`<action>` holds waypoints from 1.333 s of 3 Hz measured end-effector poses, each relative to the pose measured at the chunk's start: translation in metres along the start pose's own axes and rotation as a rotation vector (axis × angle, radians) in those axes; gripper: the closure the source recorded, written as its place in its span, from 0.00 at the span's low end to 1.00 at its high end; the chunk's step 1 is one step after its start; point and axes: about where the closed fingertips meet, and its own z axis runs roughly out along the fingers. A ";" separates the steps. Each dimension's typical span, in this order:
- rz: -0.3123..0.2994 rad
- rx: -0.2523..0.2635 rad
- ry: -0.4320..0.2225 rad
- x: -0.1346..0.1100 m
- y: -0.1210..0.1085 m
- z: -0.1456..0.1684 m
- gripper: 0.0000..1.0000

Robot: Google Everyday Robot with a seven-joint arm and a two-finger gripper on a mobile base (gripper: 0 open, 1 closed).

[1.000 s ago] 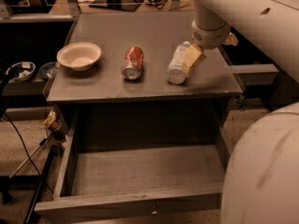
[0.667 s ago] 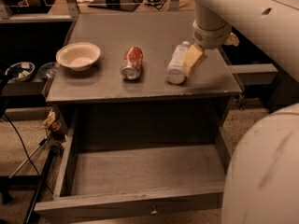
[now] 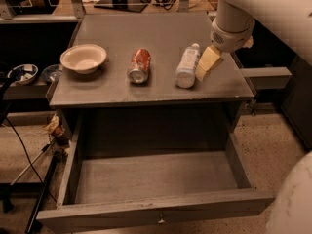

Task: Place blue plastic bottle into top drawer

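1. Nothing of note has moved since the earlier frame: the blue plastic bottle (image 3: 187, 65), the red soda can (image 3: 140, 65) and the bowl (image 3: 83, 58) all lie where they lay.
2. The tool (image 3: 207, 65) remains low over the right part of the worktop (image 3: 161, 30), just beside the bottle's right flank and possibly touching it. It is released, not clenched.
3. The bottle lies on its side on the worktop, white cap toward the far edge, right of the can and apart from it. It is not lifted.
4. The top drawer (image 3: 156, 211) stands pulled out on the near side, below the worktop, with its knob (image 3: 160, 221) at the centre of the front panel.
5. Judgement: the step in hand is drawing the open tool back from the bottle, and the placing has not begun.
6. Judgement: a grasp calls for a firm closure across the bottle's body, since a round bottle on its side may roll toward the can. A lift and a carry over the near edge down into the drawer would follow.
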 end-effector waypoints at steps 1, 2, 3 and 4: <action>-0.004 -0.003 -0.006 0.000 0.000 -0.001 0.00; -0.030 -0.067 -0.046 -0.001 -0.002 0.001 0.00; -0.076 -0.169 -0.133 -0.011 -0.008 0.007 0.00; -0.116 -0.246 -0.209 -0.019 -0.012 0.010 0.00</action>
